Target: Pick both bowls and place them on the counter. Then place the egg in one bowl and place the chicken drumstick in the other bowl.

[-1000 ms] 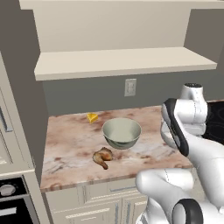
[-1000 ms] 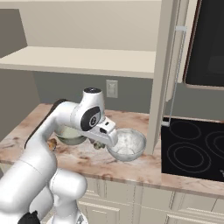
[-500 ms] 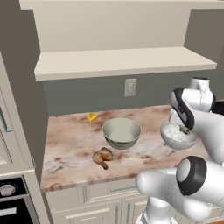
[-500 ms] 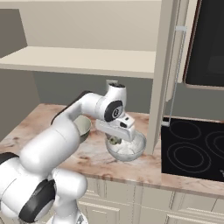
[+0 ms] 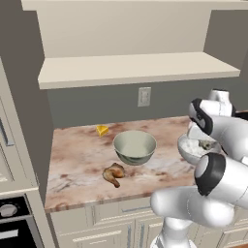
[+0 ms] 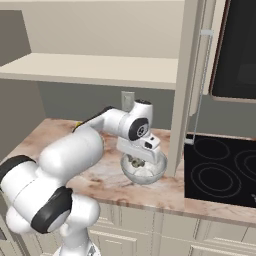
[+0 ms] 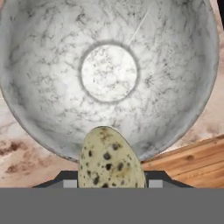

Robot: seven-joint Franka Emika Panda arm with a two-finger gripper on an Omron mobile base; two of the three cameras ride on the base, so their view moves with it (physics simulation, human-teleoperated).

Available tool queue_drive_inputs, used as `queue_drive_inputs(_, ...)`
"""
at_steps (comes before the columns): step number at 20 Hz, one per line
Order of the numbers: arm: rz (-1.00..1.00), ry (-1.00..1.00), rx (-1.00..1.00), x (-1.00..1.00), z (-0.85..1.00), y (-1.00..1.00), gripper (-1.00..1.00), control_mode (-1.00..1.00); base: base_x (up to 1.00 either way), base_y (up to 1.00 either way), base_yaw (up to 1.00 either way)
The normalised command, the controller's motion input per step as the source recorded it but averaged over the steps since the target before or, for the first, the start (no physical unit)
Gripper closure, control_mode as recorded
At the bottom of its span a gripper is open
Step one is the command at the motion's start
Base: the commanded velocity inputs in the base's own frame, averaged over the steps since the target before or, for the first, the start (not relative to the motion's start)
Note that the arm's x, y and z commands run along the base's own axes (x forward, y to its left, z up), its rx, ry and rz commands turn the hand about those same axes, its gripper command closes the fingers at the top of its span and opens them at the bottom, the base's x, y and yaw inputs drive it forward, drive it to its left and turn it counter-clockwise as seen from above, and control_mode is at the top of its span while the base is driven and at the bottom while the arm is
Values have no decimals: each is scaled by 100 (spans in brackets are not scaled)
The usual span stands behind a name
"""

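Observation:
The white grey-speckled bowl (image 7: 109,74) stands on the marbled counter (image 5: 77,155) at its right end; it is also the bowl (image 6: 144,171) next to the tall panel. My gripper (image 7: 110,181) hangs just above its near rim, shut on the speckled olive-tan egg (image 7: 110,157). From the side, the gripper (image 6: 136,161) reaches down into the bowl's mouth. The dark grey-green bowl (image 5: 134,147) with a cream inside sits mid-counter. The golden-brown drumstick (image 5: 114,173) lies on the slab in front of it, to its left.
A yellow cheese wedge (image 5: 102,130) lies near the back wall. A pale beige shelf (image 5: 135,68) overhangs the counter. A tall cabinet panel (image 6: 182,100) and a black stovetop (image 6: 220,170) bound the counter on the right.
The arm has swung right and lowered, carrying the egg over the white bowl's opening. Bowls, drumstick and cheese have stayed put.

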Motion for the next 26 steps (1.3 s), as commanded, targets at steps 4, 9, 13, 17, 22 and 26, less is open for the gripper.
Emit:
queue_drive_inputs(4, 0, 2, 0, 22, -23, -10, 100, -100, 0, 0, 0)
queue_drive_inputs(9, 0, 0, 0, 13, -23, -13, 100, -100, 0, 0, 0)
queue_drive_inputs(13, 0, 0, 0, 13, -29, -9, 100, -100, 0, 0, 0)
queue_drive_inputs(17, 0, 0, 0, 14, -26, -3, 100, -100, 0, 0, 0)
queue_drive_inputs(22, 0, 0, 1, 7, -22, 0, 100, -100, 0, 0, 0)
queue_drive_inputs(26, 0, 0, 2, 2, -22, 0, 100, -100, 0, 0, 0)
